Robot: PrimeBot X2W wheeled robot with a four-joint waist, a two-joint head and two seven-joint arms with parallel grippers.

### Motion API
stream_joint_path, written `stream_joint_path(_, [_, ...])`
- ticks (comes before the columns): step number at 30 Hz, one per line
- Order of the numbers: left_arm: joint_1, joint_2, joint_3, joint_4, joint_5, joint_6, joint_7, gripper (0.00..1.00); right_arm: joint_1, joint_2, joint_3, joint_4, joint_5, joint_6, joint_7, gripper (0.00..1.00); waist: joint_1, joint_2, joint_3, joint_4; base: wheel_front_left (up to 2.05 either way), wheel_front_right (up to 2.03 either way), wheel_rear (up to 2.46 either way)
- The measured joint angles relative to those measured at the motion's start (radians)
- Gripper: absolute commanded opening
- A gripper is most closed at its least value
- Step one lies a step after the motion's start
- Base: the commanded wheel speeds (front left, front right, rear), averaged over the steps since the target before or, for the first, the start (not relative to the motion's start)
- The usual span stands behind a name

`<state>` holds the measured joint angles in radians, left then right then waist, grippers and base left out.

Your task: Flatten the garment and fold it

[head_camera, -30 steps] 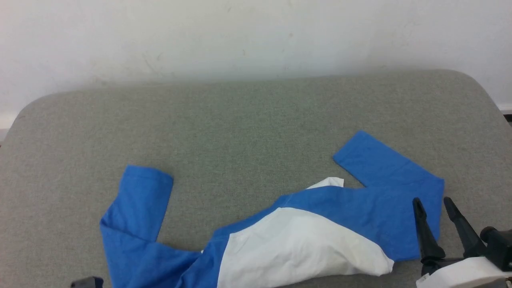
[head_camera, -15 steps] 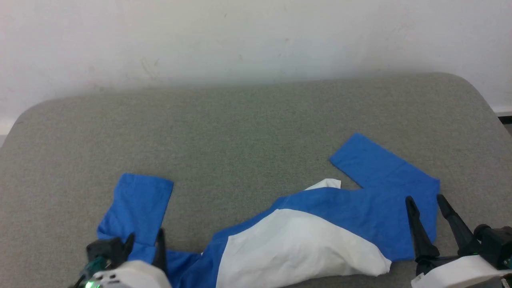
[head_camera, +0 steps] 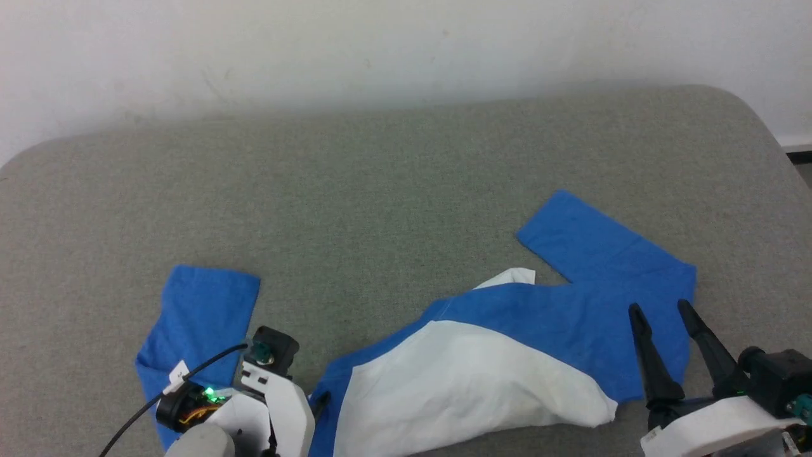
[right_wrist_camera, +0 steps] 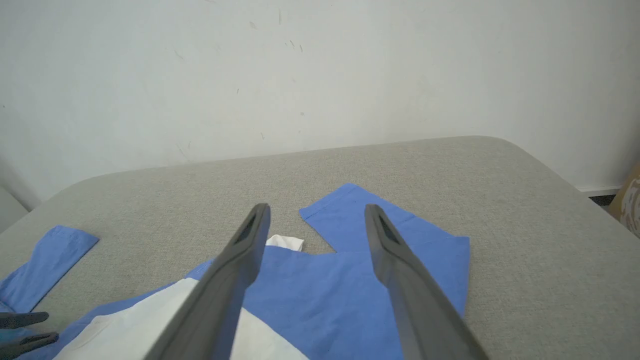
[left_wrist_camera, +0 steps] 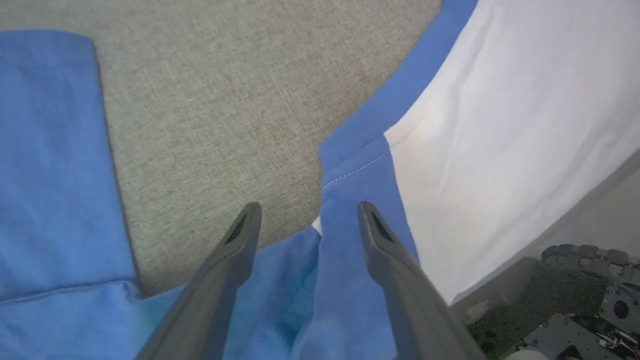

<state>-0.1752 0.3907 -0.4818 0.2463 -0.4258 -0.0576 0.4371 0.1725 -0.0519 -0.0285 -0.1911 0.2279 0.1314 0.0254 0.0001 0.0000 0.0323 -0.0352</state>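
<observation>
One garment (head_camera: 482, 374), lying crumpled along the near edge of a grey cloth-covered table (head_camera: 380, 190) with rounded corners. The white body bunches at the middle under a blue band. It has two blue sleeves: the left sleeve (head_camera: 203, 304) is doubled back on itself with the cuff pointing away, and the right sleeve (head_camera: 583, 241) is bent back at an angle, its cuff pointing to the far left. One small white flap (head_camera: 514, 277) pokes out beside the bend. Two grippers, two dark fingers each. Left gripper (left_wrist_camera: 305, 215): fingers spread, nothing pinched between them, tips low over the blue cloth where sleeve meets body, beside the white panel. Right gripper (head_camera: 660, 308): fingers spread, holding nothing, over the blue shoulder at the garment's right end, not touching the cloth. In the head view the left arm's pale wrist covers the join of left sleeve and body; one black cable (head_camera: 190, 374) and one green light (head_camera: 208, 392) sit on it. A plain white wall (head_camera: 380, 51) rises behind the table. Dark machine parts (left_wrist_camera: 575, 320) lie below the table's near edge.
</observation>
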Motion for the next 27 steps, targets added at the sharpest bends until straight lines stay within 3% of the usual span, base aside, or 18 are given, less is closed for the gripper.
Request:
stream_joint_path(10, [-0.093, 0.003, -0.090, 0.109, -0.017, -0.047, 0.125, 0.98, -0.022, 0.000, 0.001, 0.030, 0.012, 0.000, -0.004, 1.00, -0.0001, 0.0001, 0.055, -0.035, 0.00, 0.00, 0.00])
stream_joint_path(12, [-0.113, 0.003, -0.108, 0.121, -0.016, -0.049, 0.137, 0.44, -0.030, 0.000, 0.002, 0.035, 0.012, 0.000, -0.004, 1.00, -0.0003, 0.0001, 0.064, -0.040, 0.00, 0.00, 0.00])
stream_joint_path(14, [-0.130, -0.004, -0.112, 0.137, -0.023, -0.049, 0.138, 0.00, -0.035, 0.000, 0.003, 0.040, 0.012, 0.000, -0.004, 1.00, -0.0002, 0.0001, 0.072, -0.044, 0.00, 0.00, 0.00])
stream_joint_path(21, [-0.144, -0.031, -0.108, 0.197, -0.030, -0.052, 0.054, 0.00, -0.042, 0.000, 0.006, 0.065, 0.020, 0.000, -0.003, 1.00, -0.0002, 0.0001, 0.078, -0.054, 0.00, 0.00, 0.00])
stream_joint_path(27, [-0.100, -0.080, -0.057, 0.193, -0.051, 0.029, -0.107, 0.00, -0.042, 0.000, -0.008, 0.092, 0.021, 0.000, 0.001, 1.00, 0.0000, 0.0000, 0.049, -0.052, 0.00, 0.00, 0.00])
